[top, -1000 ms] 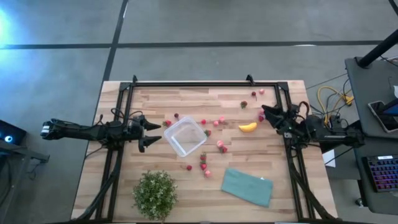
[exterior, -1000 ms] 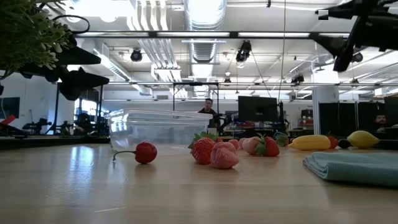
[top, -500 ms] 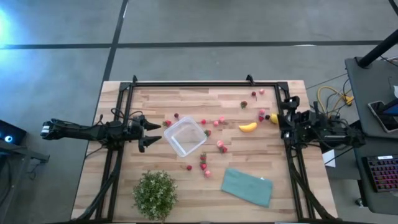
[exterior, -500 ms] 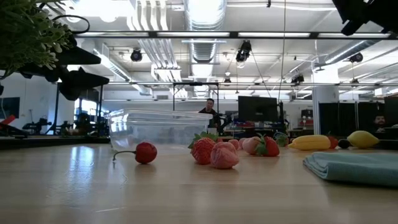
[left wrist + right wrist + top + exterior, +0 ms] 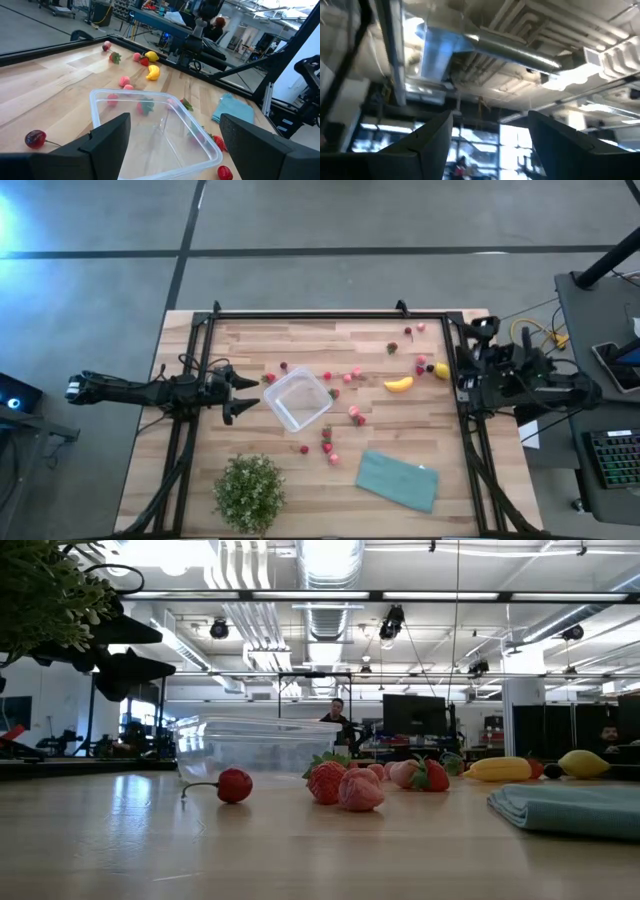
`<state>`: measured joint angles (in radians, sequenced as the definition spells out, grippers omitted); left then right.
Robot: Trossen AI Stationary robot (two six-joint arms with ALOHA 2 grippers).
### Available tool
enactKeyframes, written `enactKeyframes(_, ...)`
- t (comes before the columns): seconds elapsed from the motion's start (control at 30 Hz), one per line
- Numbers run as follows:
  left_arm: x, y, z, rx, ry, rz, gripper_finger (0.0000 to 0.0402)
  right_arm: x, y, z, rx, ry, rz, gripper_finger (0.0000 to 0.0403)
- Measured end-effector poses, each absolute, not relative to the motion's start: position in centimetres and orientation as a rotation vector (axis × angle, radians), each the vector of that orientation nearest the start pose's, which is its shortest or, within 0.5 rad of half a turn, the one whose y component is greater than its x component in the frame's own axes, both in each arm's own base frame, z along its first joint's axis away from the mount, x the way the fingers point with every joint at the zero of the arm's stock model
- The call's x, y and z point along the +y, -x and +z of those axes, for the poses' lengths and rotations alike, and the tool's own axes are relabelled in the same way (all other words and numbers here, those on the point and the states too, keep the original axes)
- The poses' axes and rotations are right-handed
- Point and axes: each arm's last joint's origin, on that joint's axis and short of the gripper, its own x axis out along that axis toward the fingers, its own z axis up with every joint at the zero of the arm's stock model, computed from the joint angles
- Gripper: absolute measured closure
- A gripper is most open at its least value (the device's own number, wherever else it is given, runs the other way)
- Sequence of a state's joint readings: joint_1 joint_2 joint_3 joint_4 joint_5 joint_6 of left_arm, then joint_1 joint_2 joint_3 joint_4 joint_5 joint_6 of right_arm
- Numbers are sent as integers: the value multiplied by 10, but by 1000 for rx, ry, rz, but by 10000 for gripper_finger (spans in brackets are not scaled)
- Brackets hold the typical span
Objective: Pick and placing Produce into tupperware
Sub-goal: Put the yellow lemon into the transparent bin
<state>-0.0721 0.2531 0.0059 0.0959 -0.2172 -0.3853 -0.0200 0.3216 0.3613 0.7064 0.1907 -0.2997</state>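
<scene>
Right gripper [image 5: 490, 150] of mine has pulled back off the table since a second ago, when it reached in over the yellow round fruit [image 5: 441, 370]; now it sits folded at the right edge, tilted up at the ceiling, fingers apart and holding nothing. That fruit, covered before, shows beside the banana [image 5: 399, 384]. My left gripper [image 5: 243, 393] has not moved: fingers spread wide, empty, just left of the tupperware [image 5: 298, 399]. From above, my right fingertips are lost in the dark arm. The strawberries [image 5: 356, 415] are too small to tell their direction. The banana lies across the table, left to right. The empty tupperware sits turned, one corner toward my left gripper.
</scene>
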Motion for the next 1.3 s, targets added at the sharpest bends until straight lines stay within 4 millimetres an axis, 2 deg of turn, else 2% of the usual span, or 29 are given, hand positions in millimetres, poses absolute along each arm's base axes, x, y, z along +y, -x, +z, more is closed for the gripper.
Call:
enactKeyframes(0.1, -2, -112, 153, 120, 362, 171, 109, -15, -91, 338, -477, 95, -542, 152)
enactKeyframes(0.2, -2, -112, 153, 120, 362, 172, 109, -24, -96, 340, -182, -101, -858, 152)
enactKeyframes(0.23, -2, -112, 153, 119, 362, 171, 109, -25, -96, 341, -113, -163, -909, 152)
enactKeyframes(0.3, -2, -112, 153, 120, 362, 172, 109, -24, -94, 347, -9, -280, -919, 152)
enactKeyframes(0.5, -2, -112, 153, 120, 362, 172, 109, -20, -95, 359, 355, -485, -859, 152)
enactKeyframes(0.63, -2, -112, 153, 120, 362, 171, 109, -19, -103, 374, 392, -562, -879, 152)
enactKeyframes(0.83, -2, -112, 153, 120, 362, 171, 109, -19, -117, 396, 416, -479, -840, 152)
enactKeyframes(1.03, -2, -112, 153, 120, 362, 171, 109, -20, -125, 419, 362, -505, -823, 152)
enactKeyframes(1.3, -2, -112, 153, 119, 362, 171, 109, -20, -134, 439, 314, -501, -799, 152)
